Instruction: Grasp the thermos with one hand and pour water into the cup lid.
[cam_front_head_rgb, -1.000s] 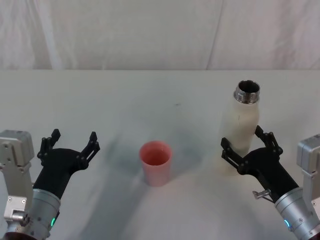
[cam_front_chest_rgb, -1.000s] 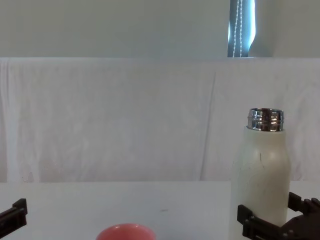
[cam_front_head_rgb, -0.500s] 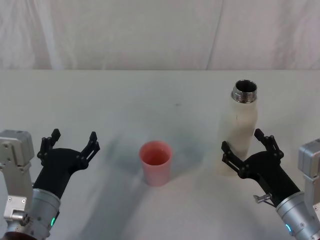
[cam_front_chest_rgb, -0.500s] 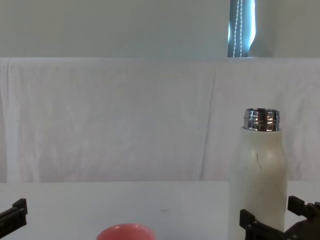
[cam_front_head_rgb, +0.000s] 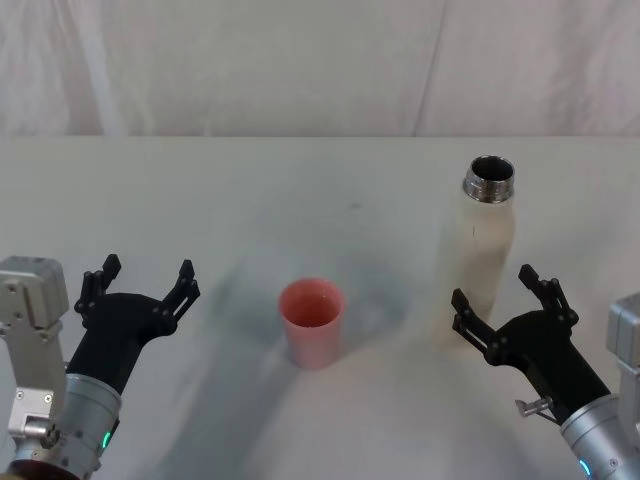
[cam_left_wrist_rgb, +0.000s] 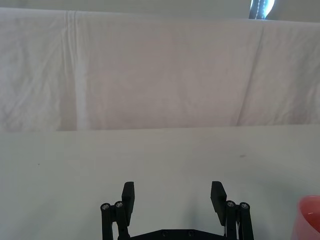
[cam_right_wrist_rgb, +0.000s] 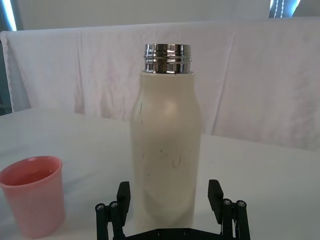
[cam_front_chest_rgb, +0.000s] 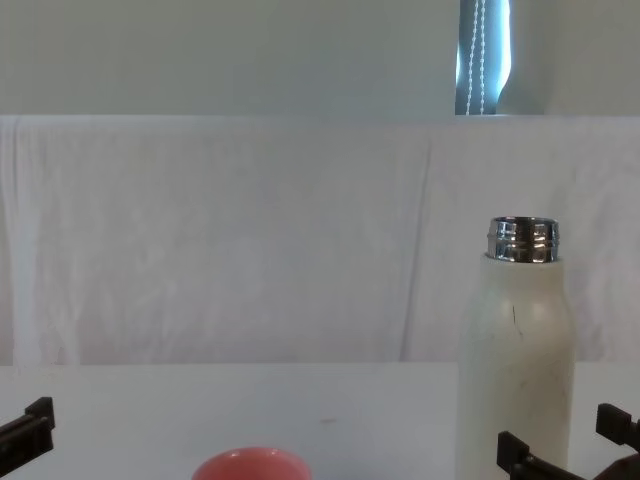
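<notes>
So my right gripper (cam_front_head_rgb: 513, 302) is sitting on the near side of the thermos (cam_front_head_rgb: 482, 245) with its fingers spread wide and nothing between them — the bottle stands upright on the bench (cam_front_head_rgb: 250, 190), over on the right, and I'm not touching it. I'd say the wide spread is there so the fingers can slide past both sides of that fat cream body before closing, low enough that the steel neck stays free for tipping. The cup lid (cam_front_head_rgb: 312, 322) stands upright near the middle of the bench, left of the thermos and well apart from it, which reads to me as leaving room to swing the bottle over without knocking it. My left gripper (cam_front_head_rgb: 139, 287) is parked on the near left, fingers apart too, holding nothing. The head view gives me the layout — cup between the two arms, bottle mouth open and dark inside. The right wrist view gives the side-on look: the thermos (cam_right_wrist_rgb: 166, 140) lined up between my fingers, scratches on its body, and what looks like some liquid low in the cup lid (cam_right_wrist_rgb: 33, 194), though I can't be sure of that.
</notes>
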